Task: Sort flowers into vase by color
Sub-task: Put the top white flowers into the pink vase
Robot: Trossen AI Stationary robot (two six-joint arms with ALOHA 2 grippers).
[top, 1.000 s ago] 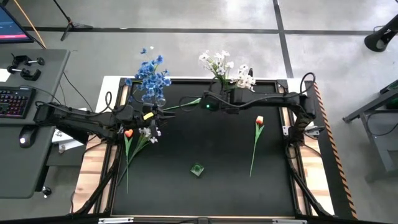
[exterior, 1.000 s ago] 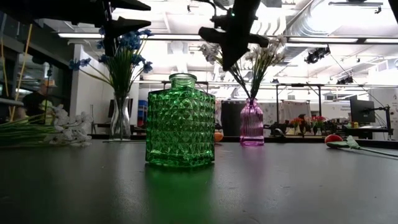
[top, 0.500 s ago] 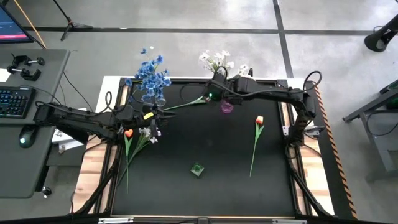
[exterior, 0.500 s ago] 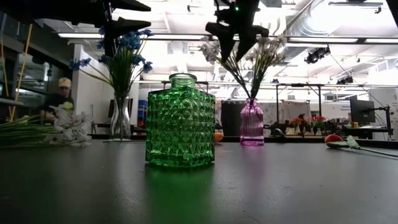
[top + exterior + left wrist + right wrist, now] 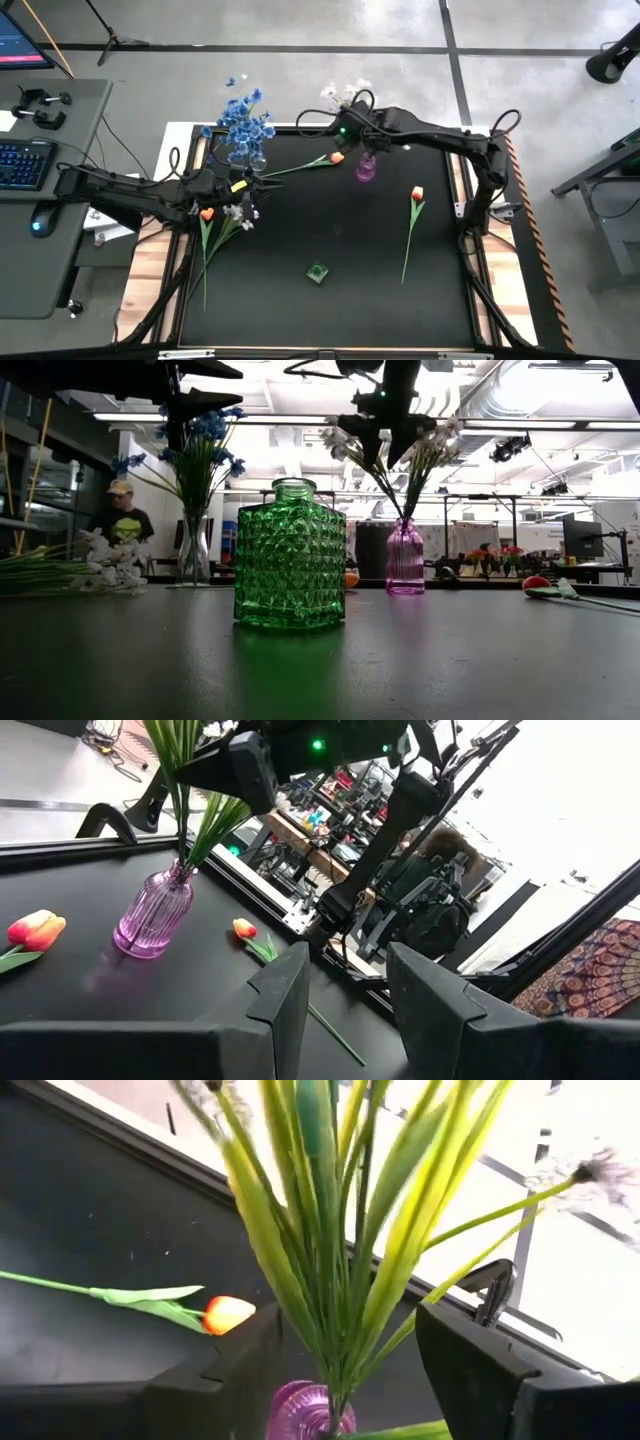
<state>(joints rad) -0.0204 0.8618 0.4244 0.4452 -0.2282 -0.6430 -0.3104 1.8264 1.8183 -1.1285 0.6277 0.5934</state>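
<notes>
From above, my right gripper (image 5: 345, 125) hovers over the purple vase (image 5: 365, 170) at the far edge of the worktop (image 5: 330, 230), fingers parted around the green stems and gripping nothing; the wrist view shows that gap, the white flowers (image 5: 425, 445) rising between. My left gripper (image 5: 252, 182) waits at far left, half open, empty. Only the low view shows the green vase (image 5: 291, 555) large. Orange tulips (image 5: 415, 195) lie spread out; blue flowers (image 5: 243, 120) stand far left.

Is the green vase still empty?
Empty: the green vase stands upright with nothing rising from its mouth, alone mid-table in the high view.
</notes>
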